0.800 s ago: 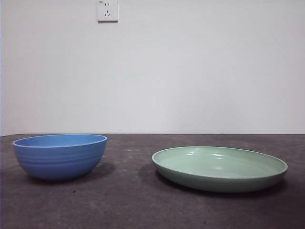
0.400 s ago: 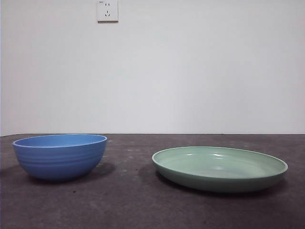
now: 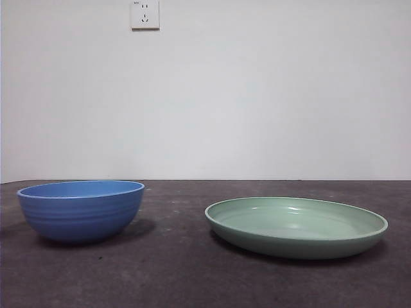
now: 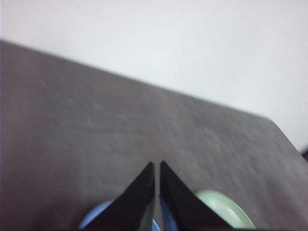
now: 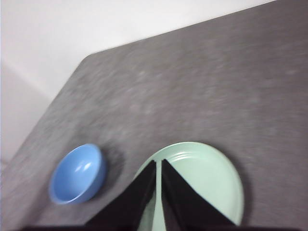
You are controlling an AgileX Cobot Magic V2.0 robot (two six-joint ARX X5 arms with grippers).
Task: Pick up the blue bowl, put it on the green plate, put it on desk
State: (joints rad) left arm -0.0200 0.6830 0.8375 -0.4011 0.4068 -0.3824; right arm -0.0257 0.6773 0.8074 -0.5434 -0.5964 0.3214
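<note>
Front view: the blue bowl (image 3: 81, 210) stands upright on the desk (image 3: 173, 276), well apart from the green plate (image 3: 296, 226), with bare desk surface between them. Neither arm appears in this view. A white wall socket (image 3: 144, 14) sits high on the pale wall behind.

Status of task: judged not yet begun. The bowl is not held and not on the plate; the plate carries nothing. Lifting the bowl, setting it on the plate and returning it to the desk all remain to be done.

Left pincer (image 4: 155, 166): jaws drawn together to a thin slit, holding nothing. It hangs high above the desk, with the bowl (image 4: 94, 220) and plate (image 4: 225, 208) partly hidden behind its jaws.

Right pincer (image 5: 158, 163): jaws likewise nearly closed and empty, raised over the desk, with the plate (image 5: 207, 178) behind its tips and the bowl (image 5: 78, 173) off to one side.

Materials and shapes: the bowl is round, medium blue, deep-walled, with faint horizontal ridges on the outer wall and a smooth interior. The plate is wide, shallow, pale mint green, glossy, with a raised rim and faint concentric rings inside. It is wider than the bowl and lower. The desk is dark grey-brown, matte, slightly mottled.
</note>
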